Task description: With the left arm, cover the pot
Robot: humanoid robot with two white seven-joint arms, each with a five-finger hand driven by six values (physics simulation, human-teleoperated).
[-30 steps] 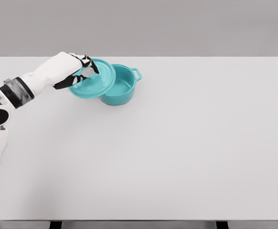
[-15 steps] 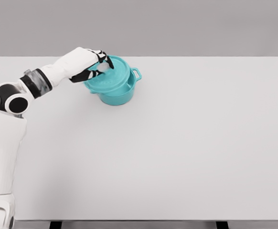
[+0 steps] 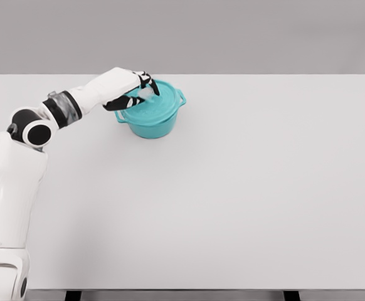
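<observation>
Head view
Pot point(image 3: 150, 123): you see a teal pot standing upright at the far left of the table, its two side handles aligned from left to upper right.
Lid point(image 3: 152, 108): teal, lying on the pot's rim, roughly level.
Left hand point(image 3: 134, 91): your fingers curl around the lid's knob from the left, gripping it.
Table point(image 3: 245, 188): a plain white top, wide and flat.
Room: a bare grey wall runs behind the table's far edge.

Teal pot point(image 3: 150, 123), two side handles, far left of table; matching lid point(image 3: 152, 107) sits level on its rim.
</observation>
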